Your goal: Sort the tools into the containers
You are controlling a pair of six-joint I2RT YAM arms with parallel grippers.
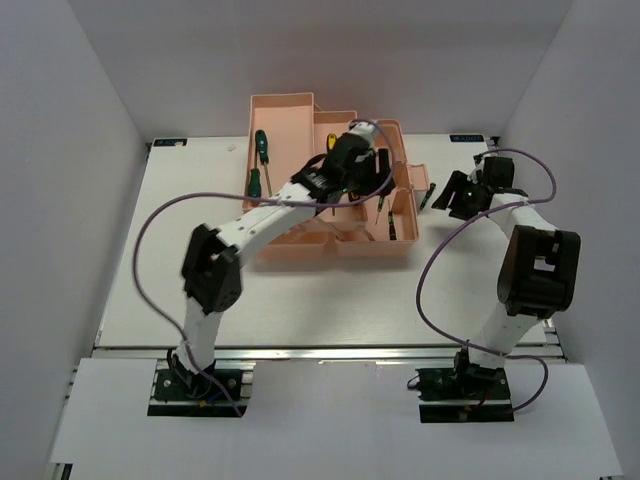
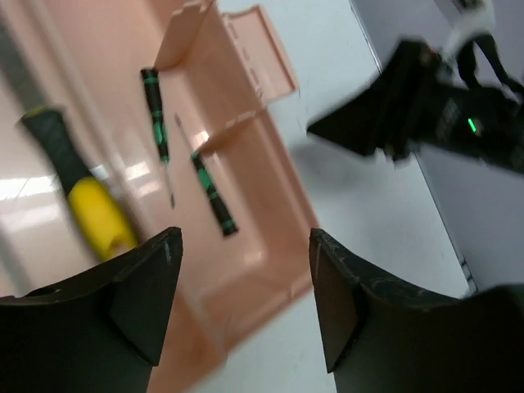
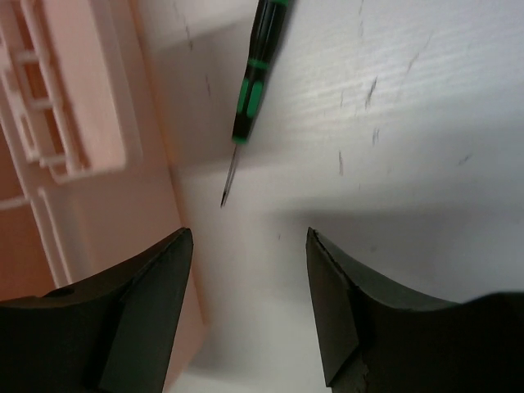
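The salmon-pink toolbox [image 1: 290,245] stands open at the table's far middle. Two green-and-black screwdrivers [image 1: 258,160] lie in its left tray. My left gripper [image 1: 376,174] hovers open and empty over the right tray [image 2: 270,237]. Below it lie a yellow-and-black screwdriver [image 2: 92,209] and two thin black-green precision ones [image 2: 214,196]. My right gripper [image 1: 447,196] is open and empty, low over the table right of the box. One precision screwdriver [image 3: 252,86] lies on the table just ahead of its fingers [image 3: 155,303], beside the toolbox wall [image 3: 90,188].
White walls close in the table on the left, back and right. My right gripper shows in the left wrist view [image 2: 426,106], close to the box's right side. The arms' cables loop over the table's near half.
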